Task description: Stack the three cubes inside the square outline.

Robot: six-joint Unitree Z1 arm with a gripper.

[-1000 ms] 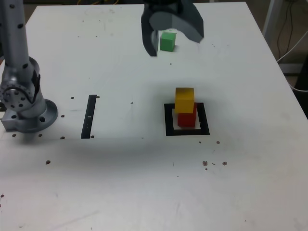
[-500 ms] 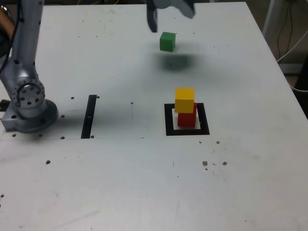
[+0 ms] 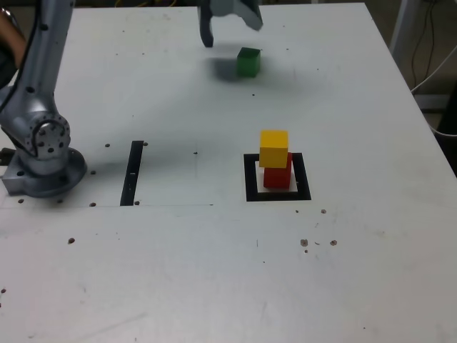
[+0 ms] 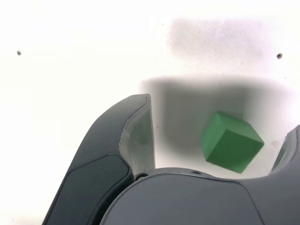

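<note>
Exterior view: the white counter [image 3: 178, 271] carries the square outline [image 3: 277, 177] of black tape, right of centre in this view, with the red cube [image 3: 277, 176] inside it and the yellow cube [image 3: 273, 148] stacked on top, its edges turned slightly off those of the red one. The green cube [image 3: 248, 62] rests alone on the counter, well apart from the stack, toward the far edge. The tool [image 3: 227, 25] hangs above it at the top of the frame, a little to the exterior view's left of the cube, jaws spread and holding nothing. A straight black tape strip [image 3: 132, 173] lies between the arm base [image 3: 41, 153] and the outline. Wrist view: the green cube [image 4: 231, 141] sits on the counter between the two spread jaws of the tool [image 4: 220, 136], much nearer one jaw than the other; whether it touches either cannot be told.
</note>
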